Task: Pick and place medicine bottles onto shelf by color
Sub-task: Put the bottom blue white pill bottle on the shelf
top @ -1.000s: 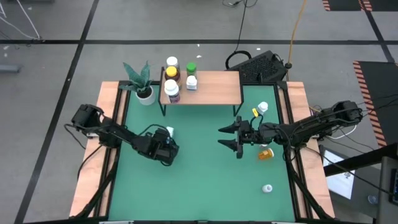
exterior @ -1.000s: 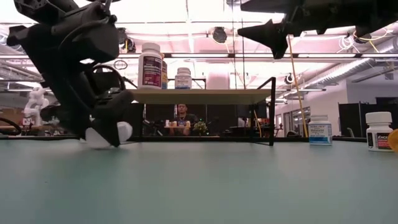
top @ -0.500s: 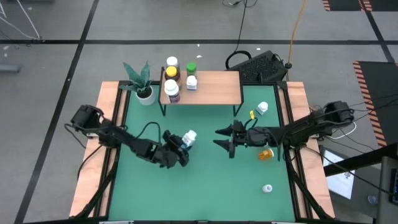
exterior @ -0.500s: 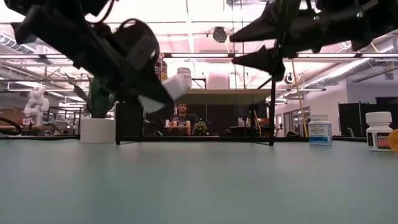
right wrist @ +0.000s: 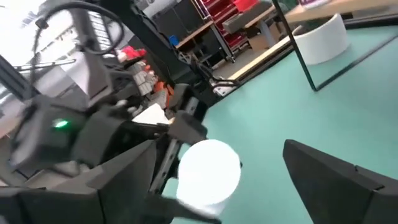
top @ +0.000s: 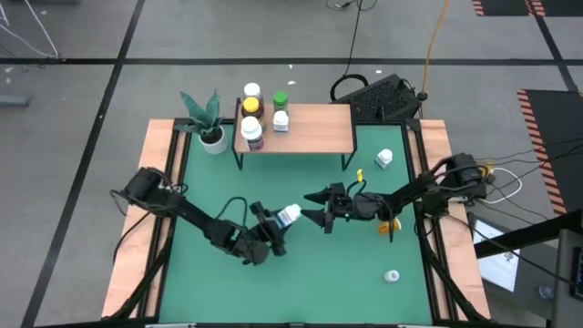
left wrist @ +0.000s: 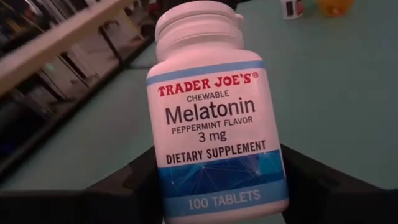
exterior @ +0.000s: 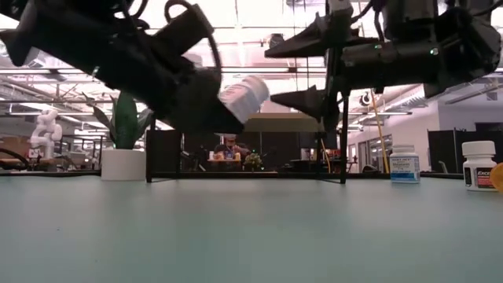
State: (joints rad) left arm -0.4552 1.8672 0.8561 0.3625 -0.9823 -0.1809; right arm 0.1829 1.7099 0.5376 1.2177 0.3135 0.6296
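with five small pill bottles standing on the far light-wood shelf, my left gripper clamps a white blue-labelled melatonin bottle mid-table, my right gripper wide-jawed just beside it, and three more bottles lie right, unsorted.

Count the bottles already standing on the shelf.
5 visible, clustered at the shelf's left end: white-capped, yellow-capped, green-capped, two white. Others may hide behind them.

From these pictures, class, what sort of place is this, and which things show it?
Probably a robotics lab or workshop: a taped concrete floor surrounds the green table, with red storage bins and workbenches behind it.
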